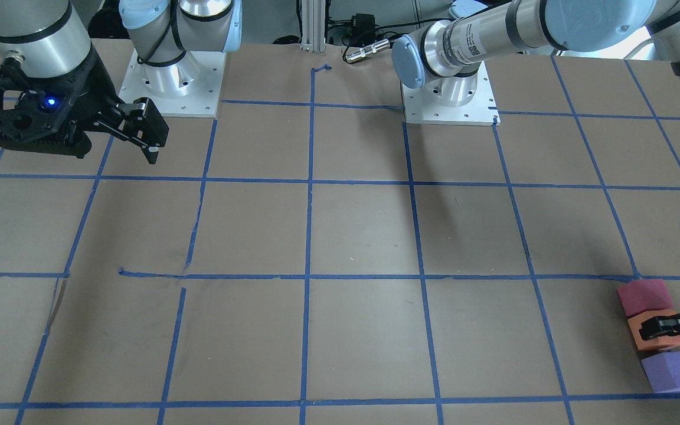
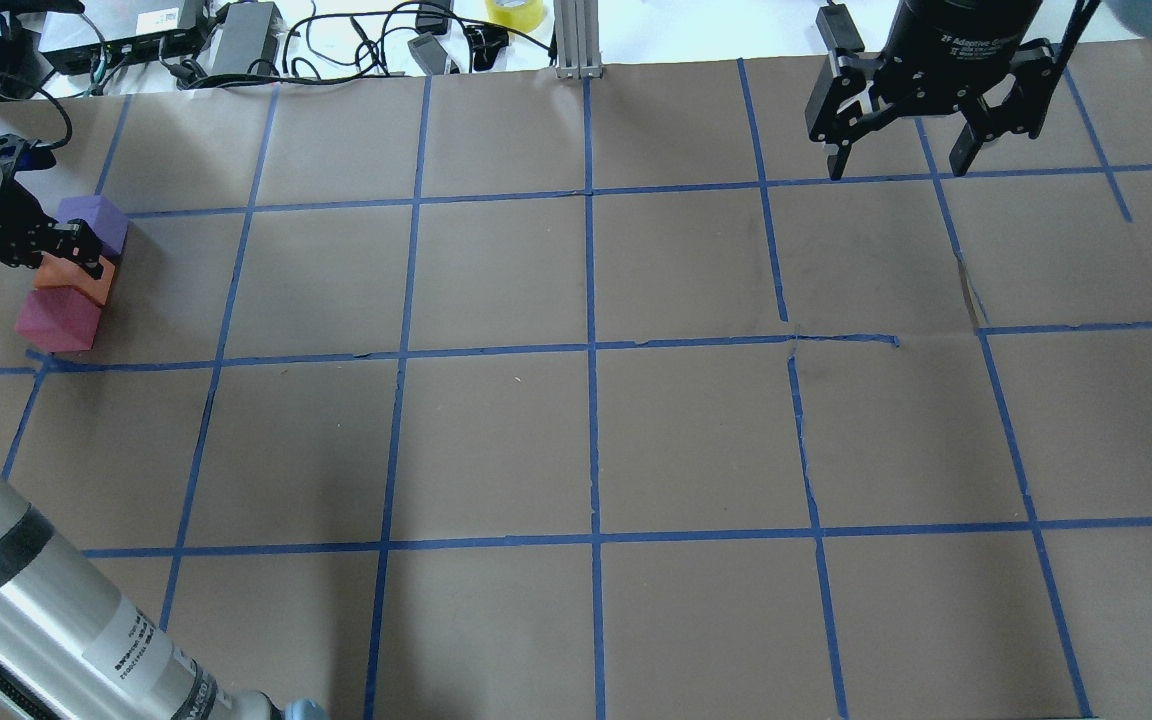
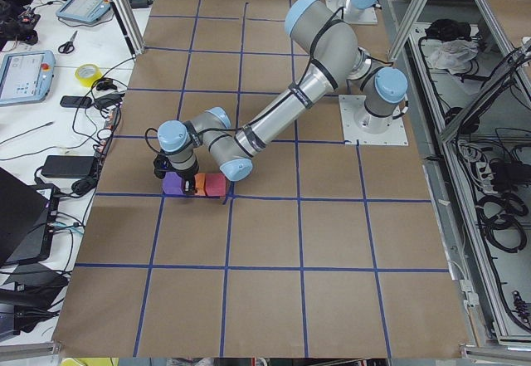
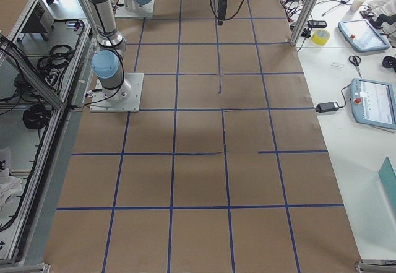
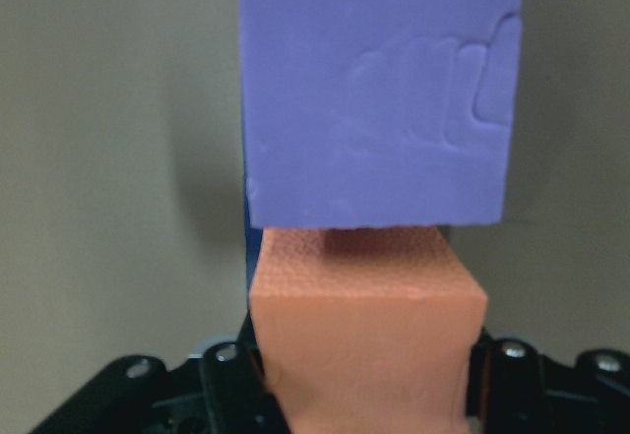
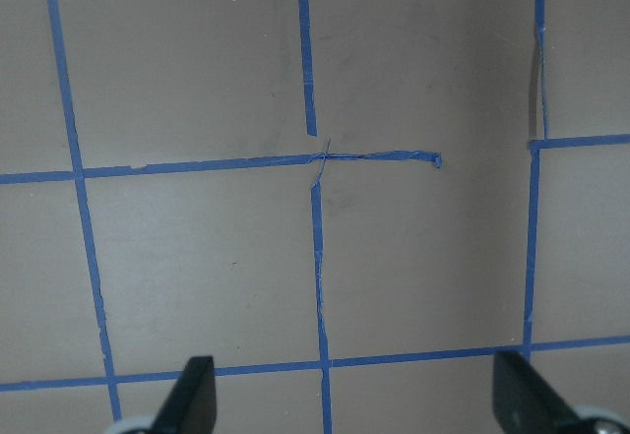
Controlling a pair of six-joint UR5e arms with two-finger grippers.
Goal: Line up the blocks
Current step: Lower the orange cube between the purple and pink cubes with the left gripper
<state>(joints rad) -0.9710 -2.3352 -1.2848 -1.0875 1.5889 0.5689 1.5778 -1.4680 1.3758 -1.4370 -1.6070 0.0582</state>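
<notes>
Three small foam blocks sit in a row at the table's far left: purple, orange and pinkish-red. They also show in the front view: the purple, orange and pinkish-red blocks. My left gripper is shut on the orange block, with a finger against each side. The purple block lies just beyond it. My right gripper is open and empty, held above the table at the far right.
The brown table top carries a grid of blue tape lines. Cables and power bricks lie past its far edge. Both arm bases stand on the robot's side. The right wrist view shows only table and tape between the fingers.
</notes>
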